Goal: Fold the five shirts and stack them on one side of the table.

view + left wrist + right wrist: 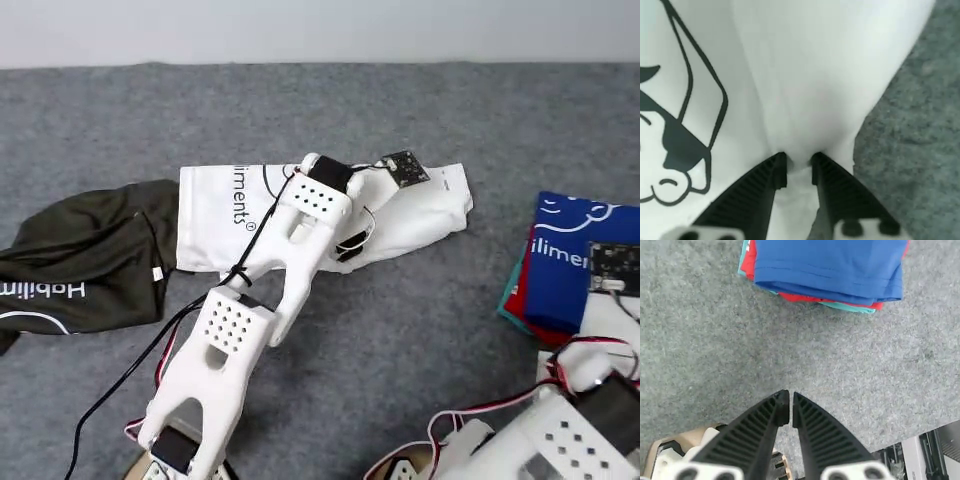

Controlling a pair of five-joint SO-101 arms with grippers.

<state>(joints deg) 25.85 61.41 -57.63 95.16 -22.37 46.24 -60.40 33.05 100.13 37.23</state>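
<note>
Plainly, several of the shirts carry print. The white shirt (215,215) has dark lettering and part of a line drawing on the half lying towards the high view's left. The left wrist view shows that drawing as bold black outlines on the cloth (815,75). The dark olive shirt (90,250) bears white lettering along its lower edge and a small white label (157,273) at its side. The blue shirt (570,255) has white lettering and a white doodle. I do not read any of the words out.

The white shirt lies mid-worktop with its long axis across the high view, its flat printed end beside the olive shirt and touching it. Its other end is bunched and rumpled. The olive shirt is crumpled at the left edge of the grey worktop (420,330). At the right edge the blue shirt tops a folded stack. The right wrist view shows blue (830,260) over a red shirt (790,296) over a teal shirt (850,308).

The left arm (300,225) stretches over the white shirt. Its jaws are drawn close together, pinching a raised ridge of white fabric between their tips. The right arm (560,440) sits at the lower right. Its jaws are pressed almost together with only a thin slit between them, holding nothing, above bare worktop near the stack.
</note>
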